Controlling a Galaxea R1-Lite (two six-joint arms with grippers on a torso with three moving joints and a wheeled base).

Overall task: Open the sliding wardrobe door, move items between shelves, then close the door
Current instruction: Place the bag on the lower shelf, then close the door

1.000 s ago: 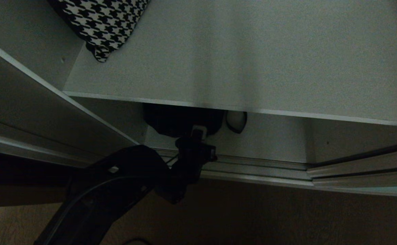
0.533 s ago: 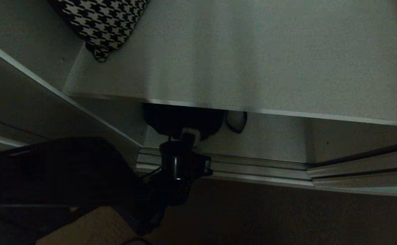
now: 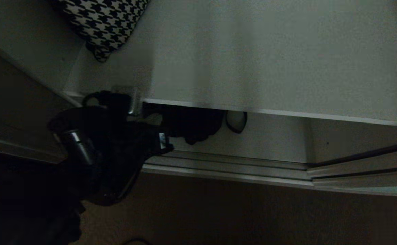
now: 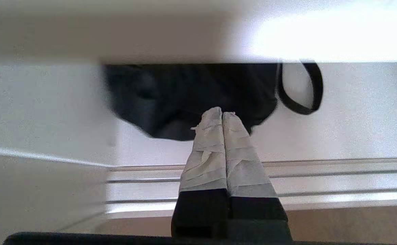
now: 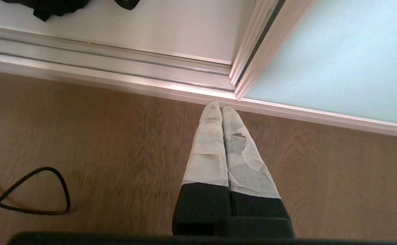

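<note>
The black fabric bundle (image 4: 184,95) lies on the lower shelf (image 4: 361,122), half tucked under the upper shelf (image 3: 269,61). Its strap loop (image 4: 303,98) hangs out beside it. My left gripper (image 4: 222,114) is shut and empty, its taped tips just in front of the bundle's lower edge; I cannot tell whether they touch it. In the head view the left arm (image 3: 106,146) rises at the left, beside the bundle (image 3: 193,124). My right gripper (image 5: 220,107) hangs shut over the wooden floor by the frosted sliding wardrobe door (image 5: 337,61), which stands slid aside.
A black-and-white houndstooth cushion (image 3: 106,20) lies on the upper shelf at the far left. The silver door track (image 3: 225,168) runs along the wardrobe's bottom edge. A black cable (image 5: 31,194) loops on the floor. The wardrobe's side wall (image 3: 18,102) is close on the left.
My left arm has swung up and to the left, and its wrist now covers the left end of the upper shelf's front edge. The gripper stayed shut. The bundle has not moved.
</note>
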